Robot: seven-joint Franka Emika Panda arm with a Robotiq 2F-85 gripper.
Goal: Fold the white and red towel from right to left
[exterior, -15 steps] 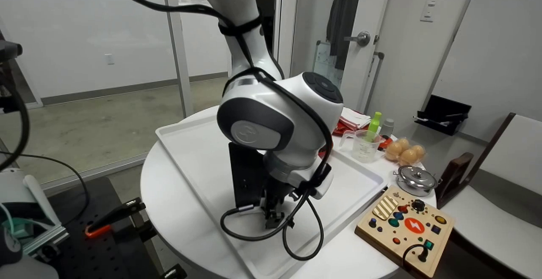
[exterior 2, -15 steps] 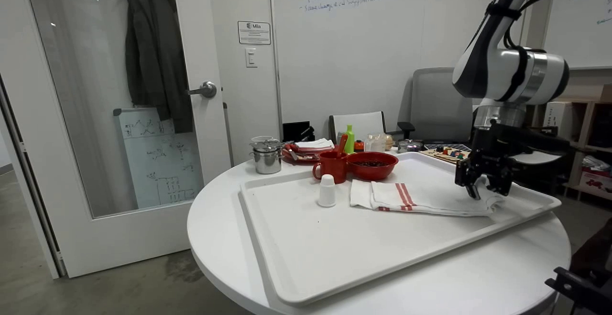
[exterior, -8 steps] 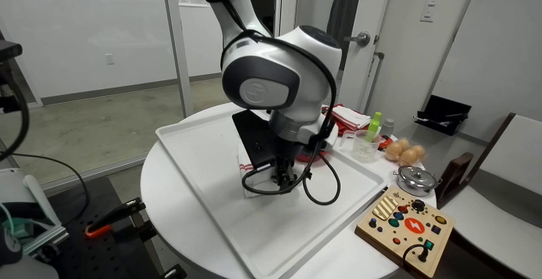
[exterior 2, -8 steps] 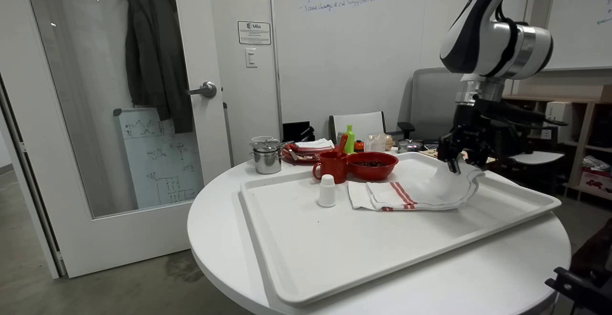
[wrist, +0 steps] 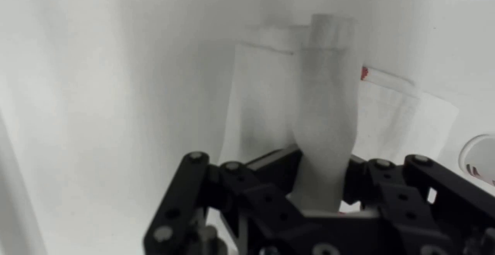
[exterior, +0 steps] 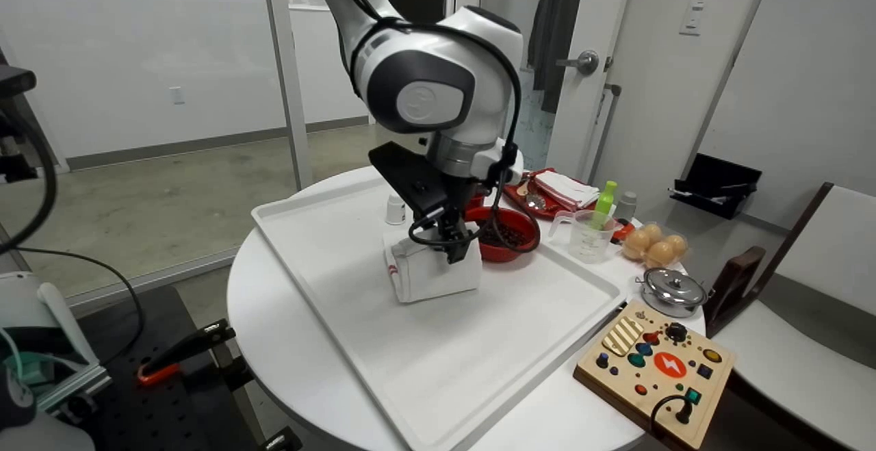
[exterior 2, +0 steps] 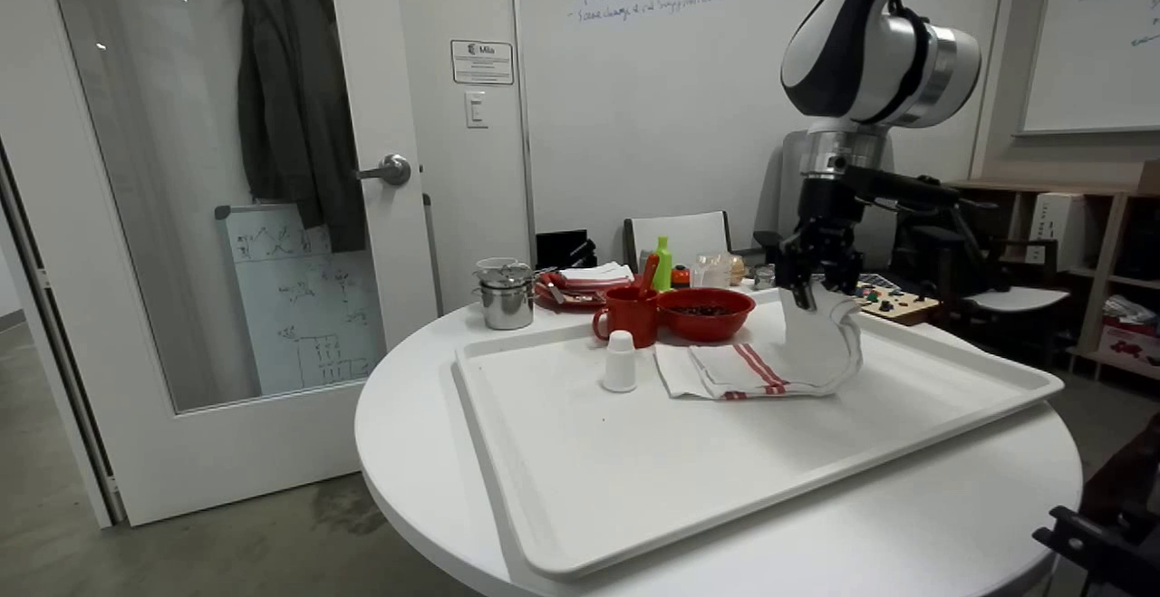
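Observation:
The white and red towel point(exterior 2: 739, 372) lies partly flat on the white tray point(exterior 2: 634, 479), with red stripes near its left end. Its right end is lifted and curls up to my gripper point(exterior 2: 823, 293). In an exterior view the towel point(exterior: 438, 276) lies beneath my gripper point(exterior: 455, 252), close to the red bowl. In the wrist view my gripper point(wrist: 323, 170) is closed in on a gathered part of the towel point(wrist: 328, 108), which runs between both fingers. The fingertips are partly hidden by the cloth.
A white shaker point(exterior 2: 620, 363) stands left of the towel on the tray. A red bowl point(exterior 2: 705, 327) and red mug point(exterior 2: 634, 318) stand behind it. A measuring cup point(exterior: 590, 237), a lidded pot point(exterior: 674, 290) and a wooden button board point(exterior: 650, 369) stand beside the tray.
My gripper has moved up and left in an exterior view, carrying the towel's right end. The lifted end now curls over towards the striped end, which has stayed nearly in place.

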